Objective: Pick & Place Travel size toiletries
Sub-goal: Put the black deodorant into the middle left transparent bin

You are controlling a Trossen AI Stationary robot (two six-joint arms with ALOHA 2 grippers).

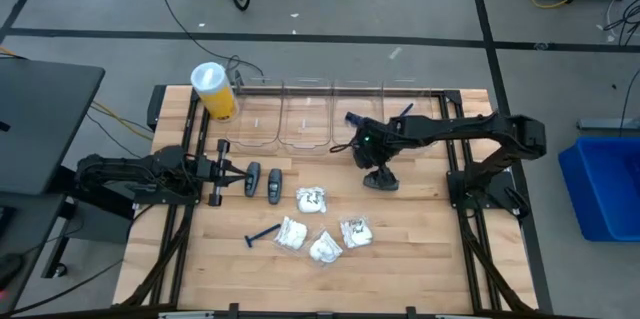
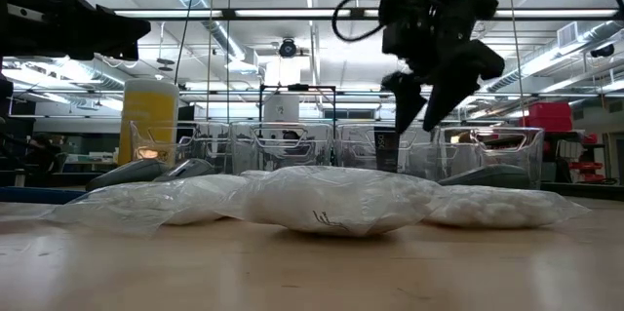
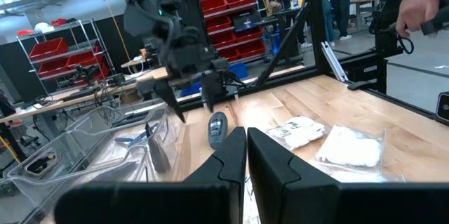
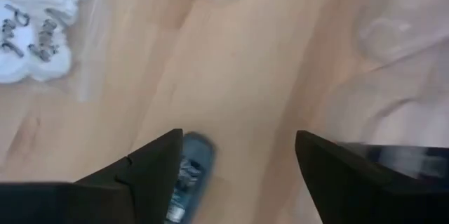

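The right pincer [image 1: 381,171] is held open above a dark grey piece [image 4: 184,175] lying on the surface [image 1: 420,249] near the clear bins [image 1: 305,114] (still empty-handed). It should be lowered straight, centred, then closed. The left pincer [image 3: 245,155], shut, waits beside two grey pieces [image 1: 263,181].

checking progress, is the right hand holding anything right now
No: in the right wrist view the right hand is open, with the dark grey piece still on the table below its fingers.
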